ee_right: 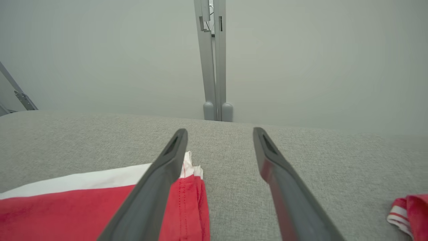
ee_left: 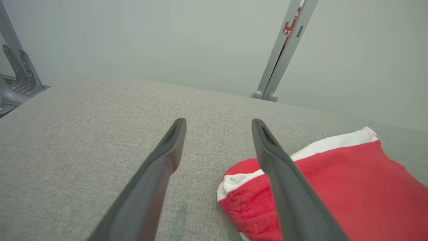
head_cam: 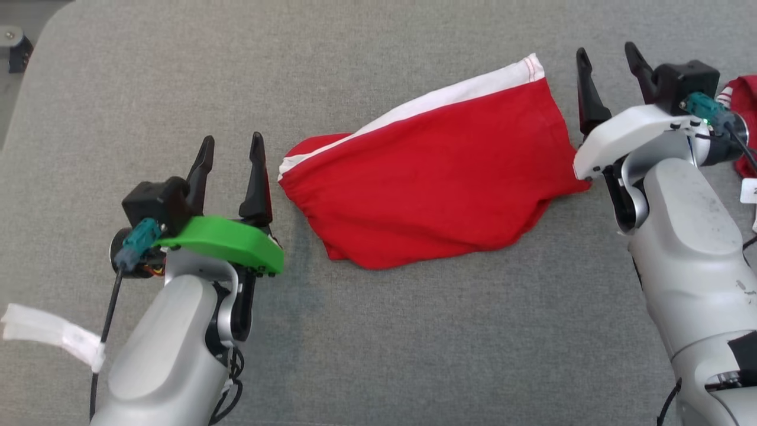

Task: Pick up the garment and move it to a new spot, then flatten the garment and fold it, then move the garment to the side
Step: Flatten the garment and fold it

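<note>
Subject item: the red garment [head_cam: 437, 177] with a white band along its far edge lies on the grey tabletop [head_cam: 414, 331], roughly central and between the two arms. It lies low and mostly smooth, with a gathered edge at its left end and a looser, uneven lower edge. In the left wrist view the left end appears doubled over itself, which suggests at least one fold, though the layering cannot be confirmed. Left tool [head_cam: 232, 137]: fingers apart, holding nothing, positioned just beside the garment's left end; contact with the cloth cannot be determined. Right tool [head_cam: 606, 49]: fingers apart, holding nothing, positioned just off the garment's right end near the white-banded corner; its left finger [ee_right: 157, 187] overlaps the cloth in the right wrist view, but contact is not established. A second red-and-white striped cloth [head_cam: 746, 94] lies at the far right, partly behind the right arm and apart from the subject item. Assessment: placement on the working spot and flattening appear largely done. Folding is judged partial at best, since the outline is lopsided rather than a tidy rectangle. Outstanding, in my judgement: completing or tidying the fold, then moving the garment to the side, as it sits in the middle of the surface with neither tool gripping it.
</note>
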